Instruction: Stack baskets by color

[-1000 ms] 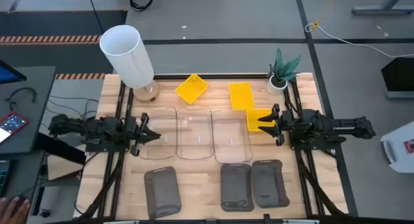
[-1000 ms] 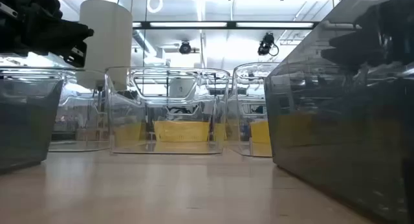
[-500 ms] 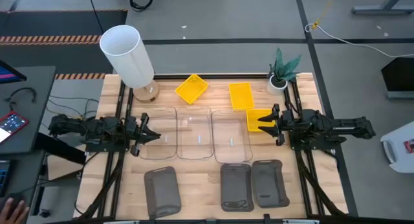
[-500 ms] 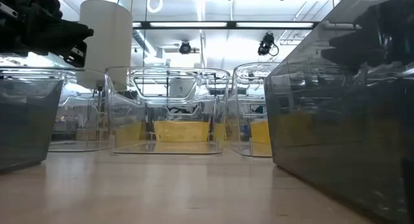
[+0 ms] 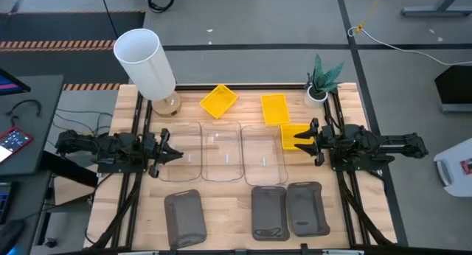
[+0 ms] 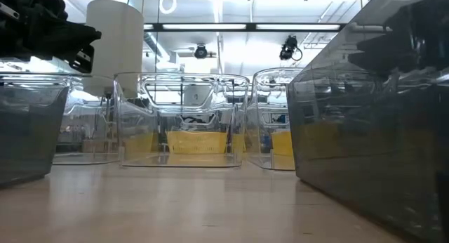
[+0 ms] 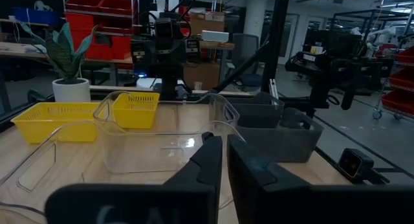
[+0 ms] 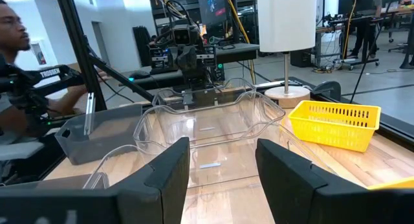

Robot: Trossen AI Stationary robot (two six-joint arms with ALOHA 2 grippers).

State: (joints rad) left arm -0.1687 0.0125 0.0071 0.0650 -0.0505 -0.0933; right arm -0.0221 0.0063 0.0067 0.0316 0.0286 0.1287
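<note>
Nine baskets rest on their bottoms on the wooden table (image 5: 236,196). Three yellow ones (image 5: 218,100) (image 5: 274,109) (image 5: 293,135) lie toward the far edge. Three clear ones (image 5: 184,153) (image 5: 223,153) (image 5: 264,155) stand side by side in the middle. Three dark grey ones (image 5: 184,218) (image 5: 269,212) (image 5: 307,208) line the near edge. My left gripper (image 5: 177,155) (image 7: 224,143) is shut, pointing level over the leftmost clear basket's left rim. My right gripper (image 5: 301,139) (image 8: 223,149) is open with nothing between its fingers, level above the nearest yellow basket.
A tall white cylinder (image 5: 144,60) on a round wooden foot stands at the far left corner. A small potted plant (image 5: 321,82) stands at the far right. A person (image 8: 13,36) sits beyond the table's left side. Bare wood lies between the basket rows.
Both arms have kept still and no basket has moved. A person's hand off the table's near left corner has drawn out of the high view.
</note>
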